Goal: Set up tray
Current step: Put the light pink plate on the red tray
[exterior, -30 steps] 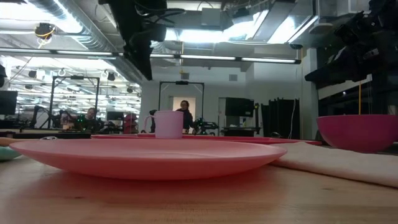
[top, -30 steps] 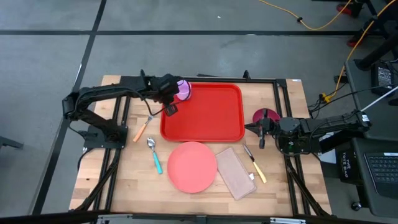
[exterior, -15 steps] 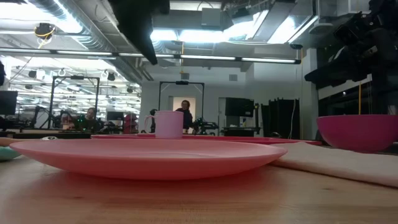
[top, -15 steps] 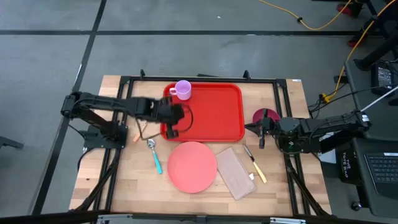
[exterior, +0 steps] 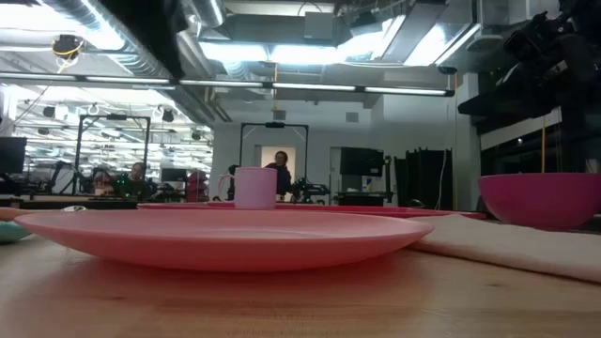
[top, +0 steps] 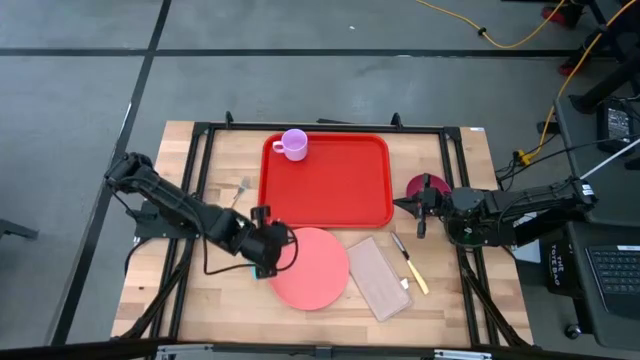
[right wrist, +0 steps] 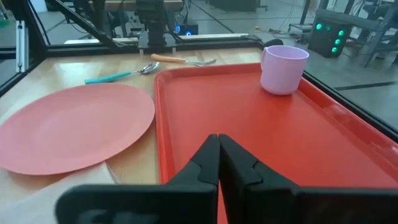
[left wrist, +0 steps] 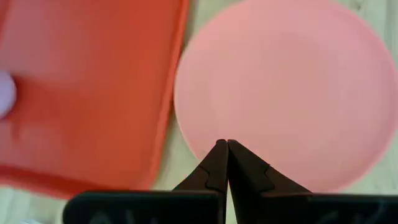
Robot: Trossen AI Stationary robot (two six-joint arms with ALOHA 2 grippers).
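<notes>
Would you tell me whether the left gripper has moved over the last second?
Yes. In the high view the left gripper has left the tray's far corner by the cup and now sits shut at the pink plate's edge.

My tray [top: 340,185] looks like smooth red plastic with a slight gloss. The plate [top: 312,268] is matt pink plastic, and the cup [right wrist: 283,68] is smooth lilac plastic. Under them the table [top: 210,290] is pale wood with visible grain. The napkin [top: 378,278] looks like soft matt cloth.
</notes>
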